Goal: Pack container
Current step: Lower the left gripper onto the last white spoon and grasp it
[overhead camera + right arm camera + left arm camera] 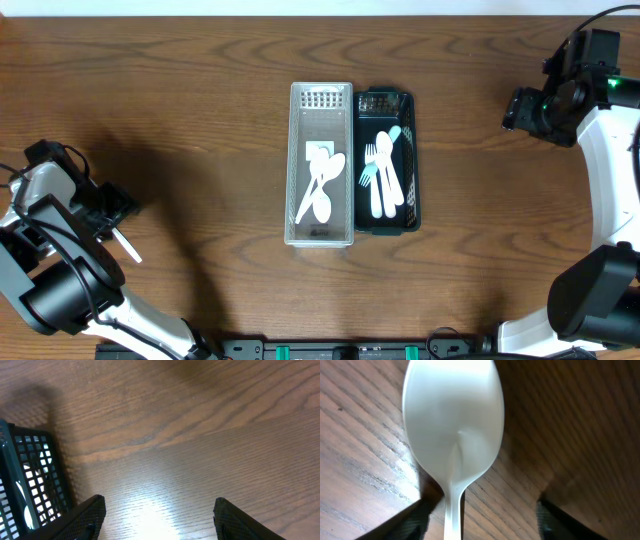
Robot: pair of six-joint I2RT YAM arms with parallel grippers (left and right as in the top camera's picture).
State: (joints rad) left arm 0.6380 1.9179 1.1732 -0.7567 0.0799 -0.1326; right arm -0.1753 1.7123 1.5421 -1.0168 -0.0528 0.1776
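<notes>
White spoon (452, 425) lies on the counter (200, 100) at 8 o'clock, left jaws spread astride its handle, nothing pinched yet. Right jaws hang released and empty at 2 o'clock. Dead centre, clear tray (296, 150) holds spoons (322, 185) and black basket (412, 160) holds forks (385, 180), so I'd say one straggler is left to pack.

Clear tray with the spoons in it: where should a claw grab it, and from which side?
Pinch the clear tray by its thin left long wall, coming straight down. That side faces open table; the right wall sits against the black basket, leaving a finger no room.
</notes>
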